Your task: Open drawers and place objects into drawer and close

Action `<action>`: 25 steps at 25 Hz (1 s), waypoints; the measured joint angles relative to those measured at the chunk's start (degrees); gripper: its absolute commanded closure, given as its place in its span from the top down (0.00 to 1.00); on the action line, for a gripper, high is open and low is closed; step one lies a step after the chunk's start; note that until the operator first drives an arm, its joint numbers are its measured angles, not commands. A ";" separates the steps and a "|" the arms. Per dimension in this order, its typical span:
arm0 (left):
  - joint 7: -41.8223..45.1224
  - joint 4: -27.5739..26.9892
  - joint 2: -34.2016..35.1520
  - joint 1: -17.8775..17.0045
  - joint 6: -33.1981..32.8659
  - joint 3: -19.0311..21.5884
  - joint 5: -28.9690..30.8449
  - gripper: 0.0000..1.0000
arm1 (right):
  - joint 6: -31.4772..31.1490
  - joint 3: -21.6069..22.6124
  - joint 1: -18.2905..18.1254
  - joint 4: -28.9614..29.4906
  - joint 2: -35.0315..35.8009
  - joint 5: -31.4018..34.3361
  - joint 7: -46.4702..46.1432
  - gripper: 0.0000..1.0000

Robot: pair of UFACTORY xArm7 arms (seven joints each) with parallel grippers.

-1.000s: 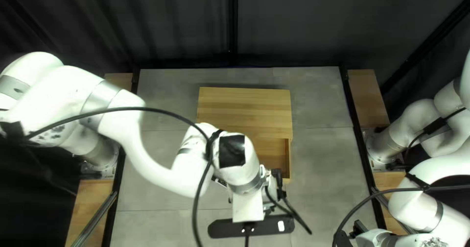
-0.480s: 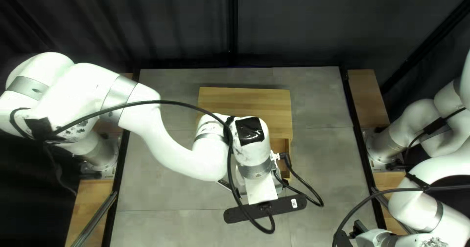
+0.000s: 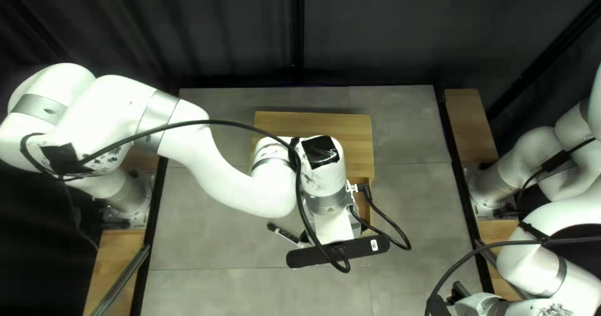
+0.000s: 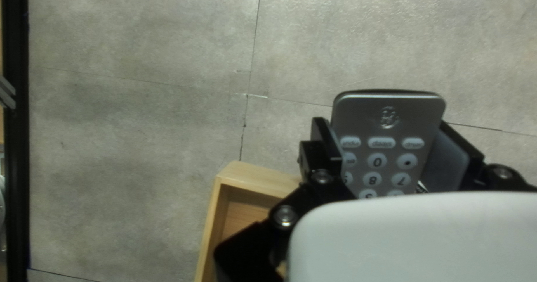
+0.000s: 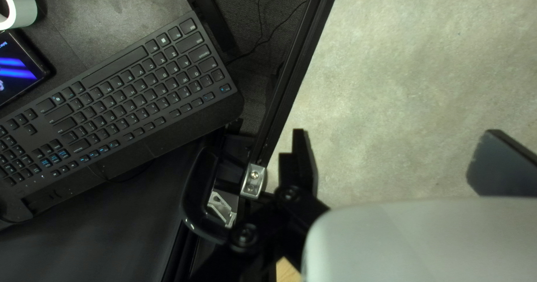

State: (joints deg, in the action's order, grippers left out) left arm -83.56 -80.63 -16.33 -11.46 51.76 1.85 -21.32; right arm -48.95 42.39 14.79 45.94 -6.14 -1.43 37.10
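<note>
Left wrist view: left gripper [image 3: 355,228] pinches the remote [image 4: 386,120], the open drawer [image 4: 251,177] partly behind its links; right wrist view: right gripper [image 3: 461,291] stands wide apart, holding nothing; top left view: a pen [image 3: 287,235] lies on the table [image 3: 213,247].

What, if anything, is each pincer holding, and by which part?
The left pincer holds the keypad by its side edges, one end jutting out; the right pincer holds nothing.
</note>
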 measured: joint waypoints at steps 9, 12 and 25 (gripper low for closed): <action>-0.67 -1.36 -1.63 0.30 0.50 -0.18 0.40 0.00 | 0.00 0.00 0.00 0.00 0.00 0.00 0.00 1.00; -0.65 -2.34 -2.24 0.33 1.08 -0.25 0.68 0.00 | 0.00 0.00 0.00 0.00 0.00 0.00 0.00 1.00; -2.28 -4.54 -4.80 2.01 3.30 -1.09 0.93 0.00 | 0.00 0.00 0.00 0.00 0.00 0.00 0.00 1.00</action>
State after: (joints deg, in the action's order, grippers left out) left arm -85.84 -85.17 -21.12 -9.44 55.06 0.76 -20.38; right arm -48.95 42.39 14.79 45.94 -6.14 -1.43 37.10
